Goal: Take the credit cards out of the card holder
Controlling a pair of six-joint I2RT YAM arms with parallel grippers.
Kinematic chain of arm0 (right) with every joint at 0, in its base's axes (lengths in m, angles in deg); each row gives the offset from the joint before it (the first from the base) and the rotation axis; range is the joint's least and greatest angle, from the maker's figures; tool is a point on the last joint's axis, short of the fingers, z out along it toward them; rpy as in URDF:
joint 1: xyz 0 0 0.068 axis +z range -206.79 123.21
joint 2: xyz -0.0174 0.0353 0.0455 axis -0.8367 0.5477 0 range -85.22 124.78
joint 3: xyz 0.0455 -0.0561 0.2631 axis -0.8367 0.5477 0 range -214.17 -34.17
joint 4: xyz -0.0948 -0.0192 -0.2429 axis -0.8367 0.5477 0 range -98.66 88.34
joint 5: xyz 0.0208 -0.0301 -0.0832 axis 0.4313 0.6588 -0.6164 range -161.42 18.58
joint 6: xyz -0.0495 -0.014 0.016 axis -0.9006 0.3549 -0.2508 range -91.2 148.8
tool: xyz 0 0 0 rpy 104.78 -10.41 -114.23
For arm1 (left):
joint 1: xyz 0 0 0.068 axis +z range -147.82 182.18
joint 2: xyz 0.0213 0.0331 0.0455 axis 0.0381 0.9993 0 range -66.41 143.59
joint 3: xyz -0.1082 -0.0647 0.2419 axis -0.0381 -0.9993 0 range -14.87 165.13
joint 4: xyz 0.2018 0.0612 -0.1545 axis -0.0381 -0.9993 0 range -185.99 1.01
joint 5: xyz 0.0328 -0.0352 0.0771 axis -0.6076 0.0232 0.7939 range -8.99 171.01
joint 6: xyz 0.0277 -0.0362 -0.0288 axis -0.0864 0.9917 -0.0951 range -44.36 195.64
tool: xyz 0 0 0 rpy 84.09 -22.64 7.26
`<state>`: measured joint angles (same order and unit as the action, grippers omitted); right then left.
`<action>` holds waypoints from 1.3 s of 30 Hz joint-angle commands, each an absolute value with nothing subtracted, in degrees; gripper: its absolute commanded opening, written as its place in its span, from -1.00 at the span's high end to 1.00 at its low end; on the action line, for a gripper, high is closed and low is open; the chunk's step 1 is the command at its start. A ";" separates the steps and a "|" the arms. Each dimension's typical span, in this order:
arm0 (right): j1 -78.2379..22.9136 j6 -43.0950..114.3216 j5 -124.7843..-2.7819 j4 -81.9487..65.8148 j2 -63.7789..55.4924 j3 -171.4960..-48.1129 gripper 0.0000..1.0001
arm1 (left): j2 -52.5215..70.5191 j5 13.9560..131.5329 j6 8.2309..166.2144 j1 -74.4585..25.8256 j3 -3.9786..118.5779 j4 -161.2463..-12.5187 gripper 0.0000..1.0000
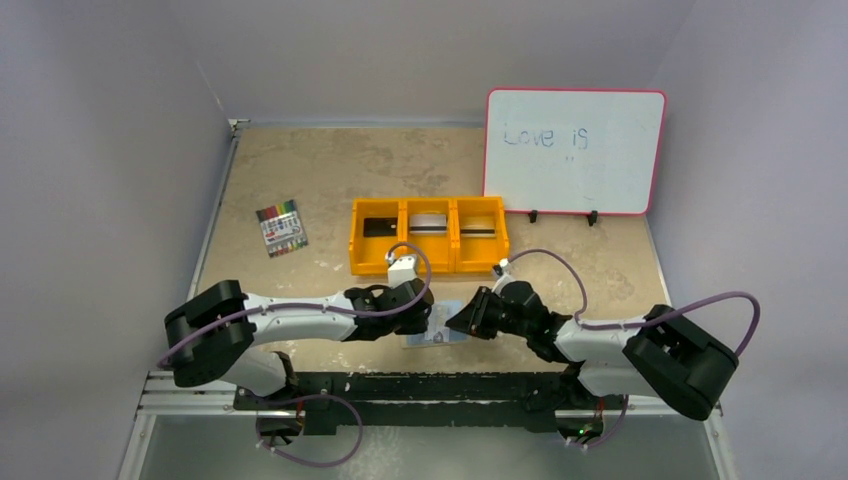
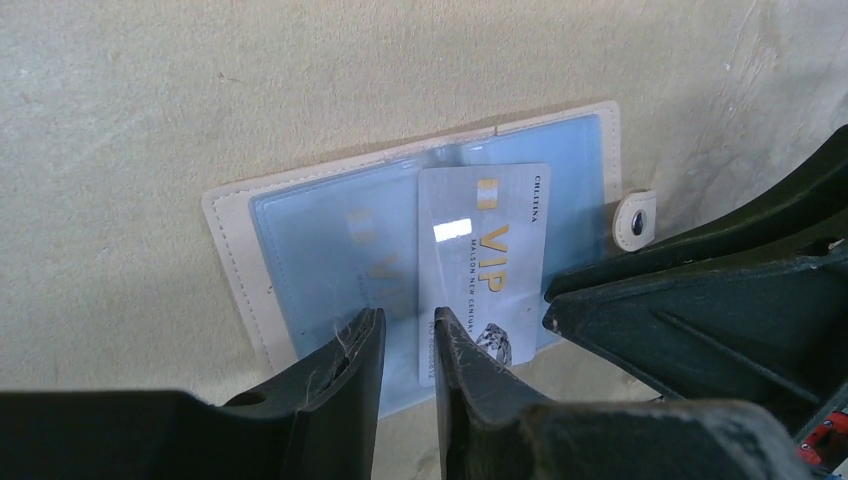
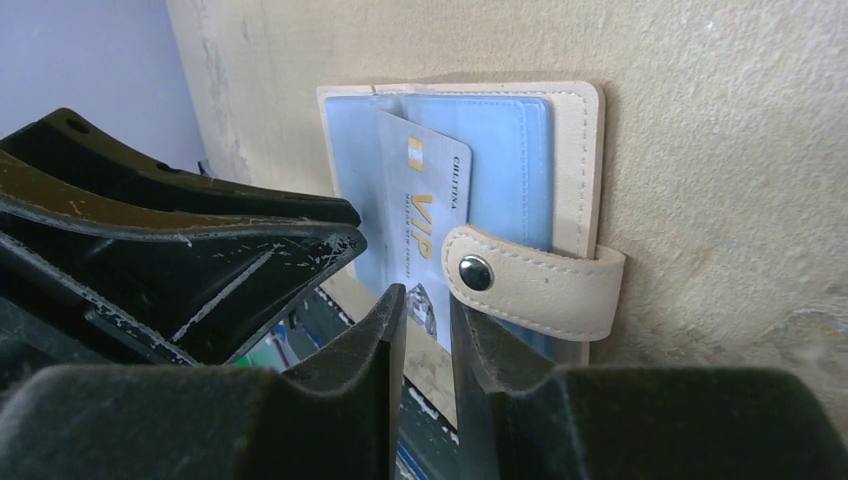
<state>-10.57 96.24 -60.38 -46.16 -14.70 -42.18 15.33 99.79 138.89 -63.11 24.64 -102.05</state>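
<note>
The card holder (image 2: 300, 240) lies open just ahead of both fingertips, with one VIP card (image 2: 485, 260) half out and another seemingly still inside. The left gripper (image 2: 410, 350) is narrowly parted and empty. The right gripper (image 3: 428, 330) is parted at the card's corner, grip unclear. The table (image 2: 300, 80) ends close behind the hands, with the orange three-compartment bin close ahead

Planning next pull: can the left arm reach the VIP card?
Probably yes: the VIP card lies exposed on the open card holder, its near edge at the left gripper, jaws slightly parted. The right gripper sits beside, not across.
</note>
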 commanded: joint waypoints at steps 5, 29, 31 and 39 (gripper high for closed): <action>-10.31 97.87 -61.36 -44.21 -11.81 -43.85 0.45 | 17.85 99.05 137.63 -63.29 25.73 -103.57 0.78; -10.40 97.87 -65.39 -41.73 -15.21 -45.69 0.33 | 21.02 101.57 138.57 -65.49 26.09 -108.53 1.00; -10.39 97.49 -64.90 -42.87 -15.92 -45.20 0.48 | 20.83 101.72 138.49 -65.49 26.20 -108.50 1.00; -10.38 98.45 -59.17 -54.04 -7.11 -44.26 0.92 | 21.01 102.13 138.78 -65.49 27.49 -108.10 1.00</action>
